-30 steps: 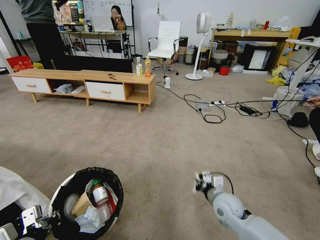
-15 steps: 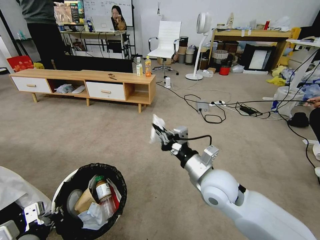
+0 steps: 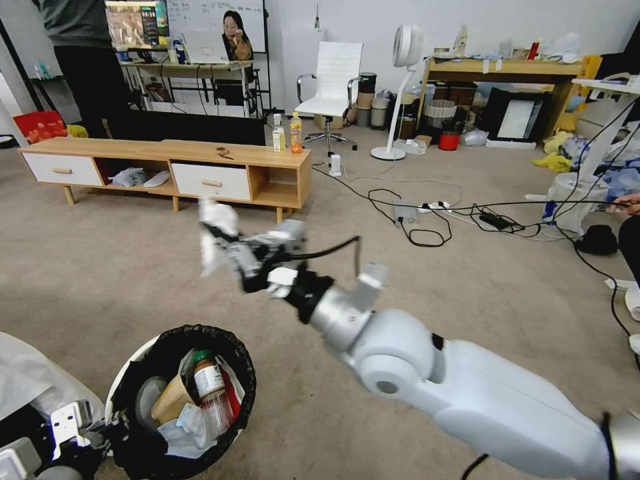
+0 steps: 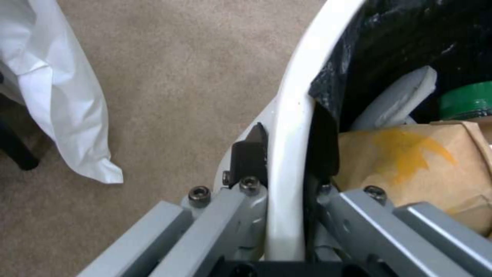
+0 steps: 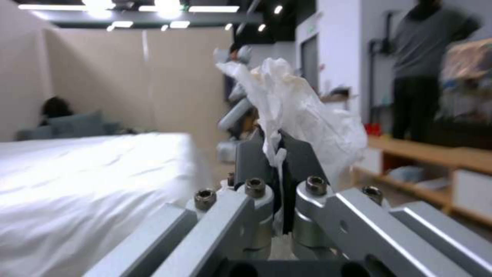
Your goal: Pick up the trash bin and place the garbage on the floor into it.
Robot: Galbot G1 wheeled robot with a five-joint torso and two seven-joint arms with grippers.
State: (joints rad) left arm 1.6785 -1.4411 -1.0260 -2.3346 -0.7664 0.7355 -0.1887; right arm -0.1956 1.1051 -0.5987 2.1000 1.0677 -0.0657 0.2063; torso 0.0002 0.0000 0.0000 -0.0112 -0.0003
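The right gripper (image 3: 223,250), clamped on a crumpled white tissue (image 3: 212,230), swings toward the round white black-lined trash bin (image 3: 180,400), whose rim the left gripper (image 4: 287,169) pinches for steadiness.

Crumpled paper tissue (image 5: 302,111), short-pile carpet (image 3: 400,287)

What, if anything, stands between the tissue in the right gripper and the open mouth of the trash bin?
Nothing visible does. The right gripper holds the tissue in the air, above and beyond the trash bin. The left gripper clamps the bin's rim at the left side, leaving the mouth open.
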